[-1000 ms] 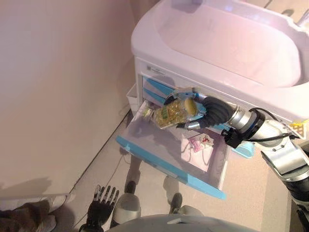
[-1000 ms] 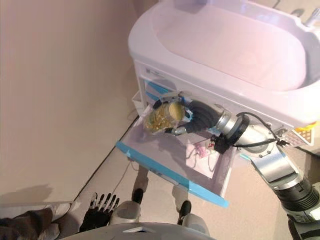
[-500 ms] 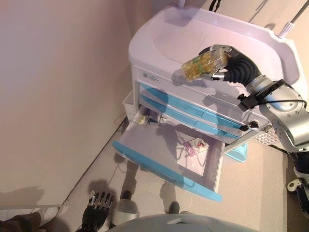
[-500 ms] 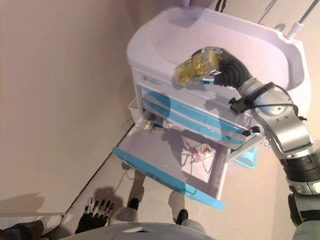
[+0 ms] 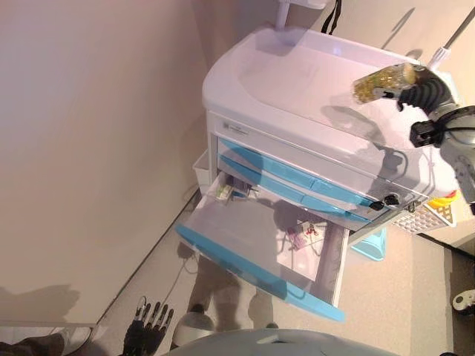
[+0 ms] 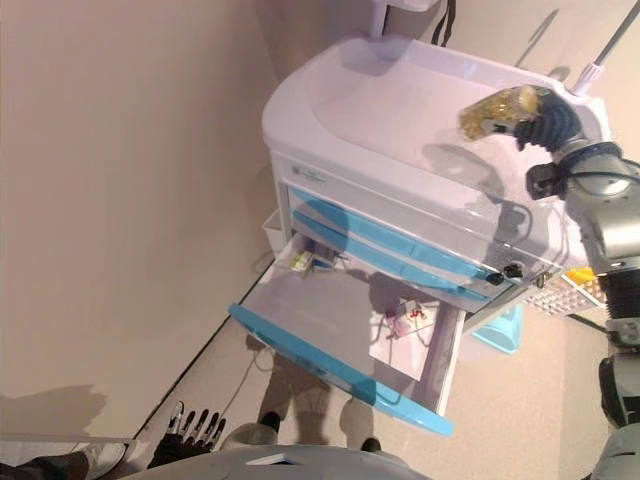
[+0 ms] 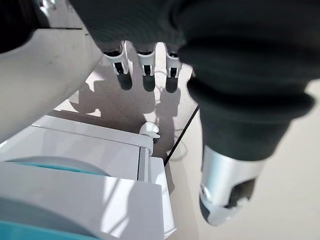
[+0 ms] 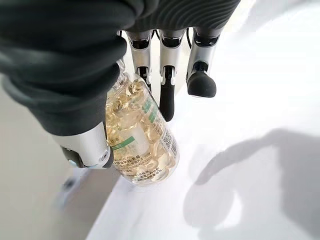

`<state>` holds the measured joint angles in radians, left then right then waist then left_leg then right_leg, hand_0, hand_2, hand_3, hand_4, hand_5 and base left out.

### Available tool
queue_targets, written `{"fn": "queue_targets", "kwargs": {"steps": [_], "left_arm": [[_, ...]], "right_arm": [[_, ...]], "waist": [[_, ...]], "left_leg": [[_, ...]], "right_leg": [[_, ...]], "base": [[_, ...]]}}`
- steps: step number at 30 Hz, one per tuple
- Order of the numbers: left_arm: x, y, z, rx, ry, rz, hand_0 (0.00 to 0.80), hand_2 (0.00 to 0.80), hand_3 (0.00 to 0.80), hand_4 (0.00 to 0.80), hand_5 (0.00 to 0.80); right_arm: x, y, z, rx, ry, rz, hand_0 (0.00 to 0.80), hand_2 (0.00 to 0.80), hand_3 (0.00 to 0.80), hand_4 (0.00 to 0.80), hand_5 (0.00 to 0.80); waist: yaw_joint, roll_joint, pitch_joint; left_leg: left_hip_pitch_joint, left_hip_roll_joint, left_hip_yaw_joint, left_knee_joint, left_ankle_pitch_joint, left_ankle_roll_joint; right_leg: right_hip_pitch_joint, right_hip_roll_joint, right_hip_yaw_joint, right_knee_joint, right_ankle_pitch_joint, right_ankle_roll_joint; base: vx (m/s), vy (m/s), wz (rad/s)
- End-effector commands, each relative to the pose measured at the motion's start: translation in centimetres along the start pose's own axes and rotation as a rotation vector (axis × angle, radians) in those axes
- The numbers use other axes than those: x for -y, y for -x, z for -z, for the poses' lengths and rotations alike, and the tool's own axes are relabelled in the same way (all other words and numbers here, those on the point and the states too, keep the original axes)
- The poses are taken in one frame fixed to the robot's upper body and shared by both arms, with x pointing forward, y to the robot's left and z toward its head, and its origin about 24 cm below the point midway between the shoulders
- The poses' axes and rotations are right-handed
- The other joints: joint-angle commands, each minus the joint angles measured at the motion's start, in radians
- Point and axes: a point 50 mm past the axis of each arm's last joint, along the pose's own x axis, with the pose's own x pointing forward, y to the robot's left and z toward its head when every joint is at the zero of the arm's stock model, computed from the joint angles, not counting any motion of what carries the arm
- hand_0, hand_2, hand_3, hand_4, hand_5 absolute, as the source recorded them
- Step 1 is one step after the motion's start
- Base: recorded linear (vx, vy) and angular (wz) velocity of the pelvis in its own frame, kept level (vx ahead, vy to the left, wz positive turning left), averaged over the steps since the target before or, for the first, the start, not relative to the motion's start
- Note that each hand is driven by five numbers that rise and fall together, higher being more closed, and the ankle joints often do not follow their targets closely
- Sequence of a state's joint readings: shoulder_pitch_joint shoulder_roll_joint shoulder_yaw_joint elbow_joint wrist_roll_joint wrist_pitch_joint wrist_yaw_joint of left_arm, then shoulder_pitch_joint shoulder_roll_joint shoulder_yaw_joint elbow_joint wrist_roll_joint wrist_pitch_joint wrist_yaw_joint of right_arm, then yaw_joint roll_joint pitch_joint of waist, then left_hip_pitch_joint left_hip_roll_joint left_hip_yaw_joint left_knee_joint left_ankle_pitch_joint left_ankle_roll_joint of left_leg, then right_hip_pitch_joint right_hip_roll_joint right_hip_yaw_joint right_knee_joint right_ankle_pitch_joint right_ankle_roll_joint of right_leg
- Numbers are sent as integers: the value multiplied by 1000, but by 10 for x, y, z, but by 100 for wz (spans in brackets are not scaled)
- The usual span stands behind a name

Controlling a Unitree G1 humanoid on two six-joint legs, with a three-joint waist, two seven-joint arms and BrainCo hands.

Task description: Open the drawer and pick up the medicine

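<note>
My right hand (image 5: 424, 87) is shut on a clear medicine bottle (image 5: 381, 80) full of yellow capsules, held on its side above the right part of the white cart top (image 5: 289, 70). The right wrist view shows the bottle (image 8: 140, 134) pinched between the thumb (image 8: 84, 146) and the fingers (image 8: 166, 75), over the white surface. The cart's lowest drawer (image 5: 239, 256), blue-fronted, stands pulled out below. My left hand (image 6: 193, 433) hangs low by the floor, its fingers (image 7: 143, 67) straight and holding nothing.
A small pink and white packet (image 5: 303, 233) lies in the drawer, with small boxes (image 5: 225, 192) at its back corner. Two blue drawers (image 5: 297, 178) above stay closed. A wall runs along the left. A blue bin (image 5: 370, 245) and a white basket (image 5: 427, 216) sit at the cart's right.
My right hand has lifted the bottle out of the open drawer, up and to the right, over the cart top. The camera view has also shifted. The left hand hangs as before.
</note>
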<state>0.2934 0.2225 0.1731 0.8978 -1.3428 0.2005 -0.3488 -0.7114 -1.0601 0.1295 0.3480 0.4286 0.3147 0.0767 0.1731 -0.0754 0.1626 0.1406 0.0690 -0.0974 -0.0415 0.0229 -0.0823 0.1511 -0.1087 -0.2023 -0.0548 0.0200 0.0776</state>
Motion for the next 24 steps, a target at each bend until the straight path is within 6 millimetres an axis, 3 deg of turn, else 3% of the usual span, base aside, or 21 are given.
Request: {"fn": "queue_targets", "kwargs": {"steps": [1, 6, 10, 24], "left_arm": [[-9, 7, -18, -3, -54, -49, 0, 0, 0, 0, 0], [-6, 8, -26, 4, -67, -52, 0, 0, 0, 0, 0], [-2, 7, -32, 7, -78, -54, 0, 0, 0, 0, 0], [2, 7, -38, -2, -108, -57, 0, 0, 0, 0, 0]], "right_arm": [[41, 0, -39, 54, 147, 139, 800, 800, 800, 800, 800], [63, 1, -24, -123, 309, 111, 800, 800, 800, 800, 800], [64, -1, -16, -224, 404, 31, 800, 800, 800, 800, 800], [34, -9, 15, -357, 573, -265, 800, 800, 800, 800, 800]], "waist": [[39, -27, -45], [44, -41, -43], [50, -52, -40], [76, -59, -27]], "left_leg": [[-32, -17, -10, 15, -31, 21], [-35, -17, -10, 19, -32, 21], [-36, -15, -10, 19, -29, 22], [-43, -18, -30, 24, -26, 25]], "right_leg": [[9, -22, -37, 80, -40, 53], [6, -20, -38, 81, -36, 53], [6, -18, -38, 79, -33, 53], [10, -17, -49, 82, -36, 49]], "base": [[0, 0, 0], [1, -6, 0], [3, -34, -5], [0, -2, 0]]}}
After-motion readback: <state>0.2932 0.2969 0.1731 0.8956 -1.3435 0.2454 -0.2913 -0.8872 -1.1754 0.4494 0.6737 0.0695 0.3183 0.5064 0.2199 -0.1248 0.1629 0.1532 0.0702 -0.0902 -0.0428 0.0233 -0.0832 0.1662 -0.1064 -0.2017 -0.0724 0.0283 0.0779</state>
